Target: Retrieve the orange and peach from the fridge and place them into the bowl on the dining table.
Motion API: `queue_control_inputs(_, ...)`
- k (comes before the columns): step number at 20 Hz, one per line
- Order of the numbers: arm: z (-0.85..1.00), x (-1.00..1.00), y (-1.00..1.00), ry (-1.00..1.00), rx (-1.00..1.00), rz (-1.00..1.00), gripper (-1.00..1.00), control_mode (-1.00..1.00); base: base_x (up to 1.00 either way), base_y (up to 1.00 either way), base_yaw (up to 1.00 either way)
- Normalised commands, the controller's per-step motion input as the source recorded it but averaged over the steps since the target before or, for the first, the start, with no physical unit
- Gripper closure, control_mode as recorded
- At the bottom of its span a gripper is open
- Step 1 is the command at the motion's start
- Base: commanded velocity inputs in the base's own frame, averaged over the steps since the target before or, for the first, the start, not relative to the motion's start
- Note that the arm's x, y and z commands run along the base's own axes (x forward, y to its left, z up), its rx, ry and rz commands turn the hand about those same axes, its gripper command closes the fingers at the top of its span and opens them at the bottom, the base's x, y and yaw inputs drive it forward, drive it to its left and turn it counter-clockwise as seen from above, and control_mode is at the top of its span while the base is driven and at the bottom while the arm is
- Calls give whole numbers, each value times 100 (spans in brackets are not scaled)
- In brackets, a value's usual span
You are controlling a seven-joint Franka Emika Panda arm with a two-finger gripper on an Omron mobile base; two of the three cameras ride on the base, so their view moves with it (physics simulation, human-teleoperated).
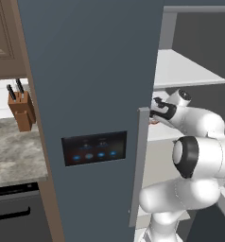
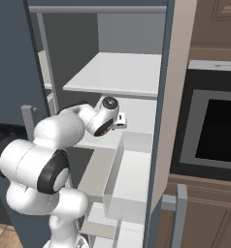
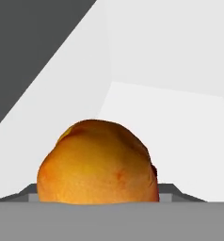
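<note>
The fridge point(image 1: 86, 71) stands with its right door open and its pale shelves point(image 2: 117, 72) showing. My arm reaches onto the middle shelf. In the hand view a yellow-orange peach point(image 3: 100, 160) with reddish patches rests on the white shelf and sits right between the dark fingertips point(image 3: 31, 192). My gripper point(image 3: 102, 195) is open around the peach. From the base cameras the gripper point(image 1: 156, 113) point(image 2: 121, 121) sits low over the middle shelf, just under the upper shelf. The orange, the bowl and the dining table are out of view.
The shut left fridge door carries a dark panel with blue lights point(image 1: 94, 148) and a grey handle point(image 1: 140, 165). A door bin point(image 2: 129, 179) juts out at the right of the arm. A knife block point(image 1: 21, 108) stands on the counter; a wall oven point(image 2: 214, 126) is at right.
</note>
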Motion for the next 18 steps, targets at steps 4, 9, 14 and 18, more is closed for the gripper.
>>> queue_control_inputs(4, 79, -99, -11, -11, 0, 0, 100, -100, 0, 0, 0)
queue_control_inputs(9, 100, -100, -1, -3, -9, -4, 100, -100, 0, 0, 0)
queue_control_inputs(14, 100, -100, 2, 1, -14, -11, 100, -100, 0, 0, 0)
queue_control_inputs(18, 63, -100, 1, 0, -12, -8, 100, -100, 0, 0, 0)
